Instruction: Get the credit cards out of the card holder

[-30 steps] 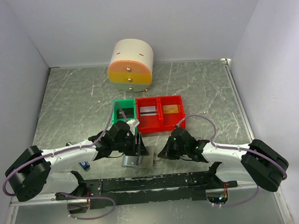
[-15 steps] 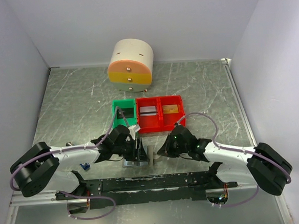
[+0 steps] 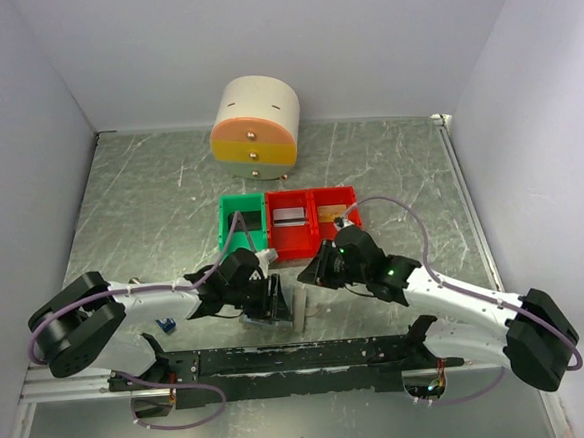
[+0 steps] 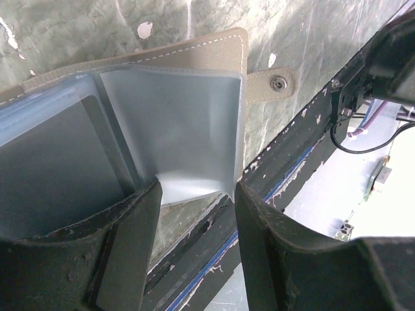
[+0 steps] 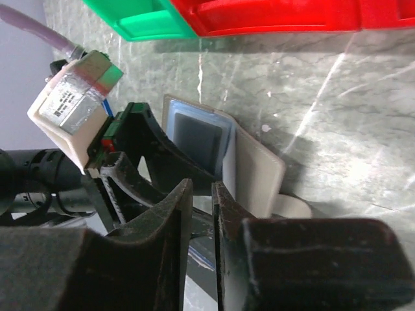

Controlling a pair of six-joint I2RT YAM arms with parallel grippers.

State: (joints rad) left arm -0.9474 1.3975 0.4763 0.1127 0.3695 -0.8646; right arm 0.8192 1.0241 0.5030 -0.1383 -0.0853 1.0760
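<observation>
The card holder (image 4: 217,48), tan outside with pale blue pockets, lies open near the table's front edge (image 3: 298,311). My left gripper (image 4: 196,194) reaches over it. Its fingers (image 4: 130,246) press the two sides of one pale pocket leaf, whose lower edge bows between them. A dark credit card (image 4: 58,168) sits in the neighbouring pocket and shows again in the right wrist view (image 5: 198,139). My right gripper (image 5: 202,188) hovers just right of the holder (image 5: 259,175), jaws parted by a narrow gap with nothing between them. In the top view it (image 3: 308,275) is close to the left gripper (image 3: 274,302).
Behind the holder stand a green bin (image 3: 242,220) and a red two-part bin (image 3: 313,220) with a silver card (image 3: 289,217) and a gold card (image 3: 334,213) inside. A round drawer unit (image 3: 255,126) stands at the back. A small blue-and-black stick (image 3: 164,325) lies front left. The black base rail (image 3: 302,357) runs along the near edge.
My right arm has risen, and its jaws have parted slightly from shut. My left gripper has shifted a little lower with the holder.
</observation>
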